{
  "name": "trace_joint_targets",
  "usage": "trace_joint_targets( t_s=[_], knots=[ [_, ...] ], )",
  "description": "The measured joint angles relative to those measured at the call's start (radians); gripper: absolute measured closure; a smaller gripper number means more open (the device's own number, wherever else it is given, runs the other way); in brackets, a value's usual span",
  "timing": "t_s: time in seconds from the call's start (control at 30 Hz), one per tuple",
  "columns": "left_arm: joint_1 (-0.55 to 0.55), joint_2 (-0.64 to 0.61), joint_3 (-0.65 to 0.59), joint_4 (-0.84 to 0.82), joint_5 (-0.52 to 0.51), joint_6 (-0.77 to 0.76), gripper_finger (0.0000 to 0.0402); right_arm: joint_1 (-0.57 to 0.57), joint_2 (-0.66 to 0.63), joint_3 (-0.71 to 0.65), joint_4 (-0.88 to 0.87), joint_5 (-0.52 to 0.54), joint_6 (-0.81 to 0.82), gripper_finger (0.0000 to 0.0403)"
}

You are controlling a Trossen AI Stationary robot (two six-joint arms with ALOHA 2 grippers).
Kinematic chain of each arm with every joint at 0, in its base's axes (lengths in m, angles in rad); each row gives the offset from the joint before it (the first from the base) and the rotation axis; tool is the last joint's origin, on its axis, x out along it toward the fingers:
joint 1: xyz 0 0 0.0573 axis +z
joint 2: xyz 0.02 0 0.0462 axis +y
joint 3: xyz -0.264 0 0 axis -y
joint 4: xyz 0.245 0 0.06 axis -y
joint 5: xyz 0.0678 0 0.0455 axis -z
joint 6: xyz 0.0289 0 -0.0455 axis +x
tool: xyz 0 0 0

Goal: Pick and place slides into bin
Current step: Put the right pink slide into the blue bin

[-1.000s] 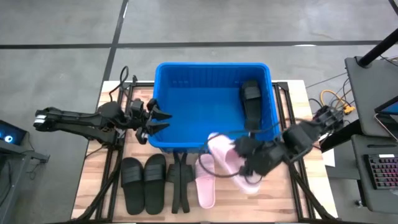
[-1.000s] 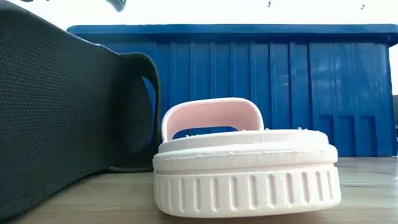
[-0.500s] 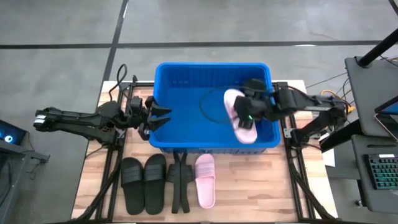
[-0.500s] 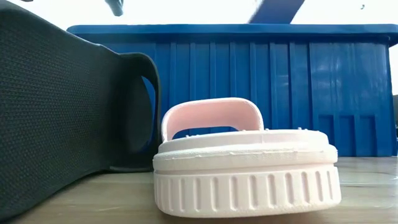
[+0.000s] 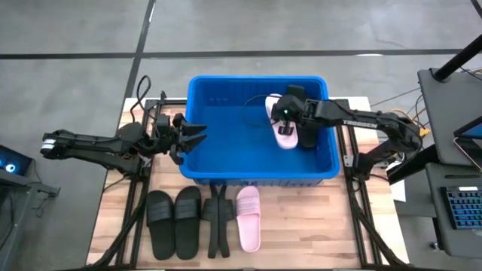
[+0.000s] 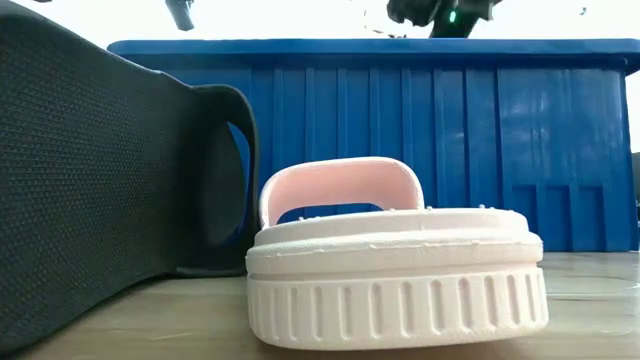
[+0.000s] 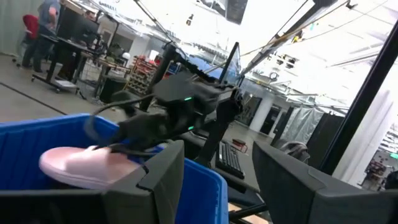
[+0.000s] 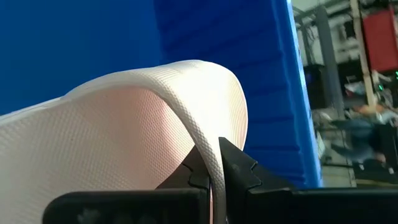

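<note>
there, textured pink slide [image 8: 124,124] in right hand [image 8: 214,168]

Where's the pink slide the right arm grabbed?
In the high view, the pink slide is held by the right gripper over the bin's right half, near the far wall.

The large bright blue plastic bin [image 5: 197,128] has smooth, slightly glossy ribbed walls. The pale pink foam slide [image 8: 124,137] pinched in the right gripper [image 8: 214,171] shows a fine waffle texture and a matt finish; its mate [image 6: 395,265] on the table has a grooved, chalky sole edge. The matt black slide [image 6: 90,170] beside it has a grainy, pebbled surface. The tabletop [image 5: 316,226] is pale, plank-grained wood.
</note>
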Motion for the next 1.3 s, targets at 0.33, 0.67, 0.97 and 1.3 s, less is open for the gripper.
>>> trace_joint_targets(
  t_s=[0.33, 0.67, 0.97, 1.3],
  knots=[
    [0.000, 0.007, 0.000, -0.001, -0.003, 0.001, 0.0226, -0.069, 0.071, -0.202, 0.341, 0.035, -0.090, 0.0394],
    [0.000, 0.004, 0.000, 0.000, -0.003, 0.001, 0.0226, -0.104, 0.191, -0.264, 0.428, 0.034, -0.151, 0.0394],
    [0.000, 0.009, 0.000, -0.002, -0.003, 0.000, 0.0226, -0.148, 0.298, -0.238, 0.444, 0.029, -0.143, 0.0394],
    [0.000, 0.011, 0.000, -0.001, -0.003, -0.001, 0.0226, -0.156, 0.319, -0.227, 0.430, 0.033, -0.141, 0.0394]
  ],
)
